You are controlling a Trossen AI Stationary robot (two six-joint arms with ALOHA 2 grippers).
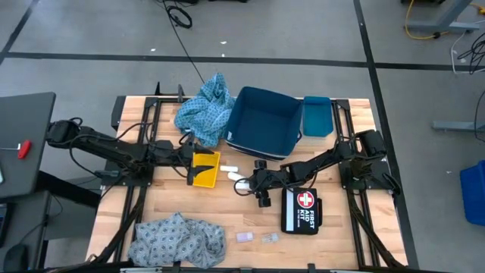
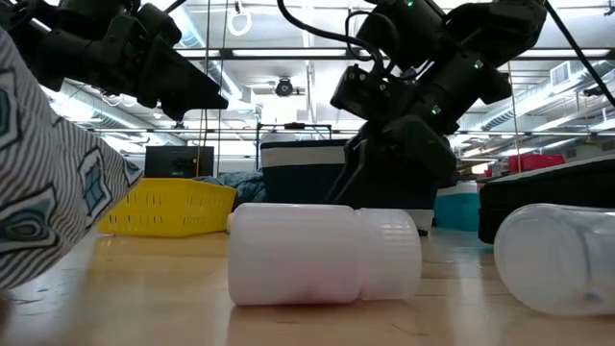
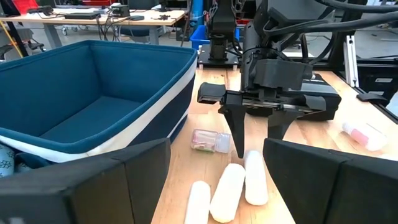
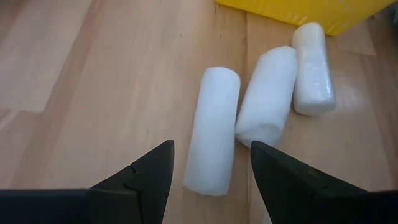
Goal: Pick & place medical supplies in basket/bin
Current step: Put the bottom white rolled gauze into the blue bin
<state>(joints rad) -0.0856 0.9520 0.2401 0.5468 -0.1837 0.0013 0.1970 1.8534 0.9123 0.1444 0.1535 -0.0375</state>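
Your right gripper [image 4: 211,165] has its fingers spread wide and released, poised just above the three small white cylindrical rolls [image 4: 213,132] that lie side by side on the wooden table [image 1: 341,235]; the nearest roll sits between the fingertips, but the fingers touch nothing. Your left gripper [image 3: 214,168] also stands open and empty, over the small yellow slotted plastic bin [image 1: 204,168].

Containers: the large dark-blue fabric basket with a white rim band [image 1: 264,121] holds nothing that you can see in the high or left wrist view. What the yellow bin holds cannot be told. A small teal plastic tub [image 1: 317,116] stands just beside the basket's right edge; its inside cannot be judged.

The left wrist view shows a small clear plastic packet [image 3: 211,140] lying near the rolls, below the right gripper. The high view shows one light-blue patterned cloth [image 1: 206,111] bunched against the basket's left side, a second such cloth [image 1: 179,240] at the near table edge, two tiny clear packets [image 1: 256,237] on the boards near it, and a black first aid kit pouch with a red cross [image 1: 301,210]. The low view shows a white plastic bottle [image 2: 325,254] lying on its side close to the camera.
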